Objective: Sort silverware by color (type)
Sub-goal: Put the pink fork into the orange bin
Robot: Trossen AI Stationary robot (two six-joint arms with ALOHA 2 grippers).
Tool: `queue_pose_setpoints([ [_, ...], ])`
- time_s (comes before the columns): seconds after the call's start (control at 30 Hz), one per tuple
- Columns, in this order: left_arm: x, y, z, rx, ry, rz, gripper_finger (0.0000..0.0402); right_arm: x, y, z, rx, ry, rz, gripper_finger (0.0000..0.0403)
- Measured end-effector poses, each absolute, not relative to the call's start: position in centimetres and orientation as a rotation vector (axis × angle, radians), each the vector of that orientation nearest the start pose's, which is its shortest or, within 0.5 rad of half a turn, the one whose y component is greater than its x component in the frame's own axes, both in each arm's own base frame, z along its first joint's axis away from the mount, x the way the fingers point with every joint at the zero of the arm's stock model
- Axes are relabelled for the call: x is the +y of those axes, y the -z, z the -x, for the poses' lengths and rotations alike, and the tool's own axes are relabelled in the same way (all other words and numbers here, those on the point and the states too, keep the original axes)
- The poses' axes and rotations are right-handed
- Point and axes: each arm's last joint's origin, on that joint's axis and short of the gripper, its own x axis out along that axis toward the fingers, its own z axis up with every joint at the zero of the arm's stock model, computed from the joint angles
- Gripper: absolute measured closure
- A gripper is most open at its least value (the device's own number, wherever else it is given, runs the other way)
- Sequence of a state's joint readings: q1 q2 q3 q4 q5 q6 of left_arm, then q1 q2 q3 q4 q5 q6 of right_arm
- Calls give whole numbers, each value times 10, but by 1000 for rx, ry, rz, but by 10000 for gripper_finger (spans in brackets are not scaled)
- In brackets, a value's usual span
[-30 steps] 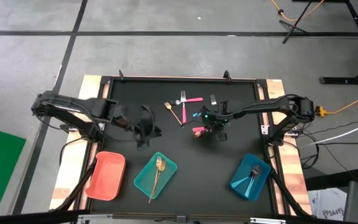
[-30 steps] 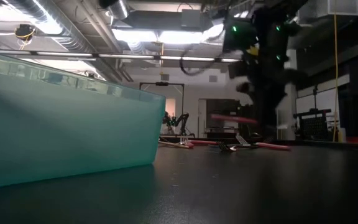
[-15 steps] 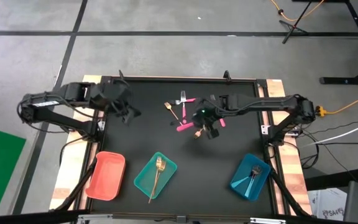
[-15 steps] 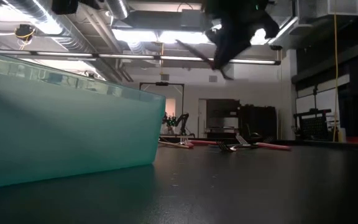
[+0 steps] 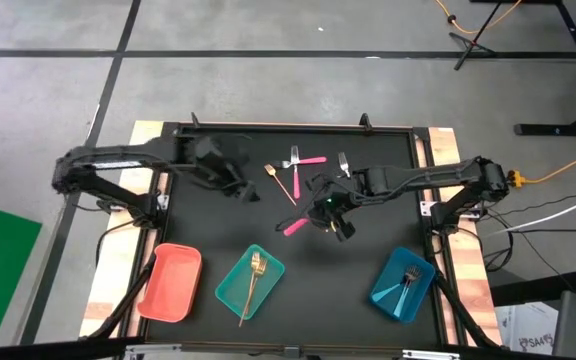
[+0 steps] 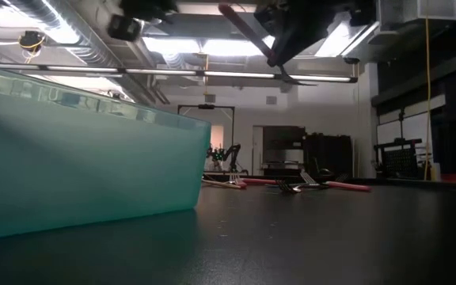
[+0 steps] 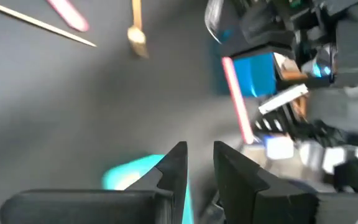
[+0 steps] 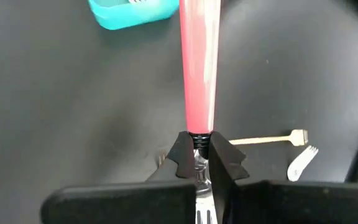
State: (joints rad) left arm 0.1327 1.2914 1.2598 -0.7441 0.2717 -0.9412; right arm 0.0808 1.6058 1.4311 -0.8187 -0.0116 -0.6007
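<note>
We carry a pink-handled fork (image 8: 199, 74), clenched in the right gripper (image 5: 330, 212), over the counter (image 5: 208, 230); next it must reach the pink tray (image 5: 170, 282) at near left. The left gripper (image 7: 199, 163) hangs half open, empty.

Even overhead light in the high view, ceiling strip lights (image 6: 212, 46) glaring low, left wrist view smeared with blur

Beneath the right gripper (image 5: 325, 213), gold cutlery is lying on the black table. Loose cutlery (image 5: 293, 172) is cluttering the far side; three trays (image 5: 250, 280) are lining the near edge.
</note>
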Motion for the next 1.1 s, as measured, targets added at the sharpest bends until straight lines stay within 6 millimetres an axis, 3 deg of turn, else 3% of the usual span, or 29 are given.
queue_pose_setpoints([
  [0.23,29,-306,-325,799,6,1129,329,38,-302,-330,945,-421,609,400],
  [0.43,30,-281,-356,813,116,1227,329,42,-301,-329,954,-433,615,400],
  [0.57,31,-273,-361,836,119,1241,329,42,-301,-328,958,-434,614,400],
  [1.1,30,-274,-362,840,136,1268,329,41,-301,-328,968,-410,627,400],
])
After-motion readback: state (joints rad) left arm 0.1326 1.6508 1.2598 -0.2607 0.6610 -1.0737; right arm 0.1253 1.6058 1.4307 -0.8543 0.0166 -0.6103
